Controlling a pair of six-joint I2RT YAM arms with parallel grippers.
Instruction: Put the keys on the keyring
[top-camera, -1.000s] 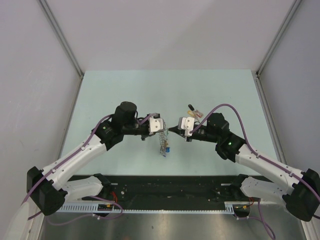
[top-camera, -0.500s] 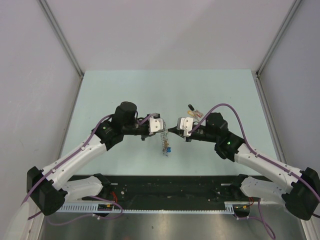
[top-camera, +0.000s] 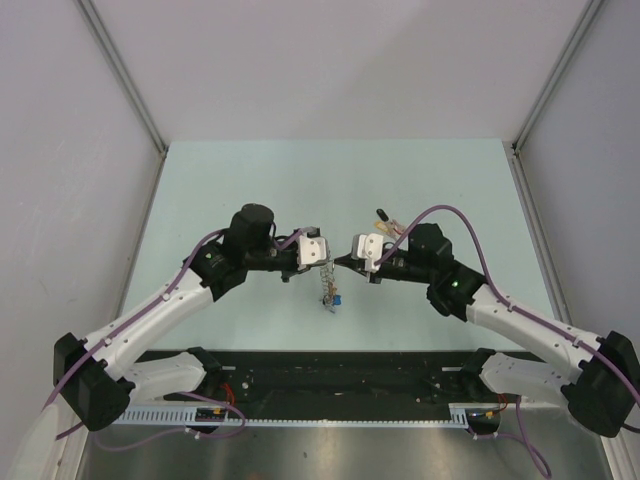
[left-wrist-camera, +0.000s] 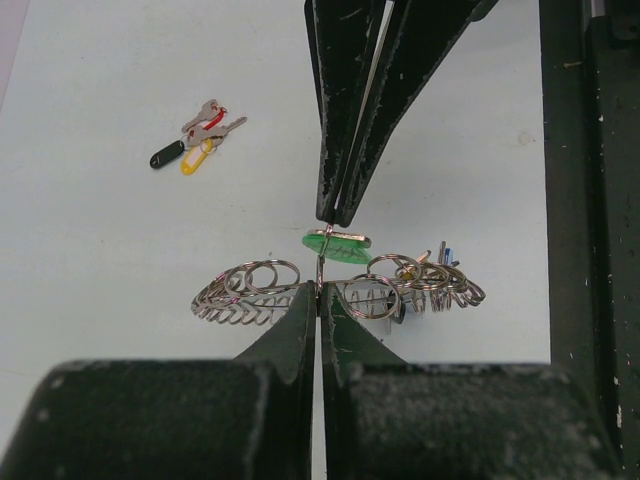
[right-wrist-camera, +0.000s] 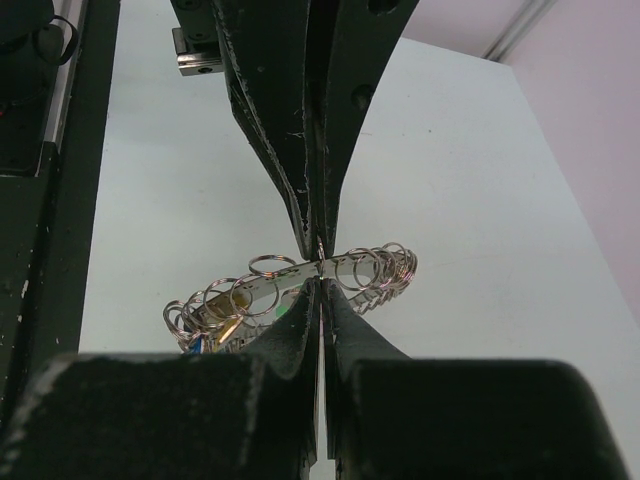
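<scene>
Here's the keyring (left-wrist-camera: 250, 290), a grey metal band seen edge-on and fringed with small silvery split rings, pinched in the closed left gripper (left-wrist-camera: 318, 290) clear of the surface (left-wrist-camera: 100, 250). A green-headed key (left-wrist-camera: 337, 243) sits at its rim, right under the right gripper (left-wrist-camera: 335, 215), whose tips are together. A blue-headed key (left-wrist-camera: 446, 254) hangs among the rings. Loose keys (left-wrist-camera: 200, 135) with black, yellow and red tags lie flat, well apart.

Hands: two, left hand (left-wrist-camera: 318, 292) and right hand (left-wrist-camera: 335, 215)
Keyring (right-wrist-camera: 285, 278): one
Green key (left-wrist-camera: 337, 243): one
Loose key bunch (left-wrist-camera: 198, 135): one, with one black tag, one yellow
</scene>
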